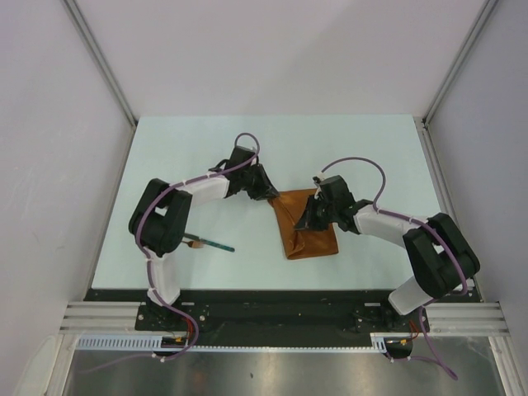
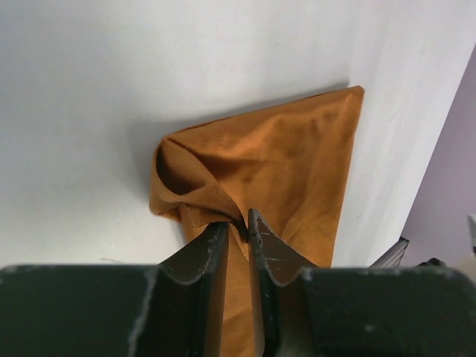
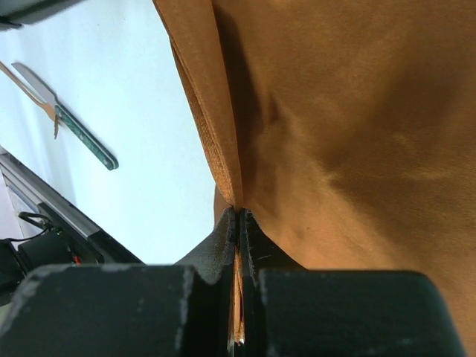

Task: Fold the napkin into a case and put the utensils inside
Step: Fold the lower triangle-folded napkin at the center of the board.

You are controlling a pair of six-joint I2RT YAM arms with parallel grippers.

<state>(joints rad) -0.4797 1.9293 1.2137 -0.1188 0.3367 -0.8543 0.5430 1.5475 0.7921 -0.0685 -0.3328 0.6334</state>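
Rust-orange napkin (image 1: 307, 231), half-folded and rumpled, near the middle of the pale table (image 1: 247, 140). Pinched from both sides: by the left gripper (image 2: 236, 223), closed narrowly on a bunched fold at the cloth's far-left corner, and by the right gripper (image 3: 238, 217), clamped tight on a layered edge. Well apart to the left, beside the elbow of the left arm (image 1: 161, 219), the utensils (image 1: 210, 243): a teal-handled piece and a pale wooden one, lying together.
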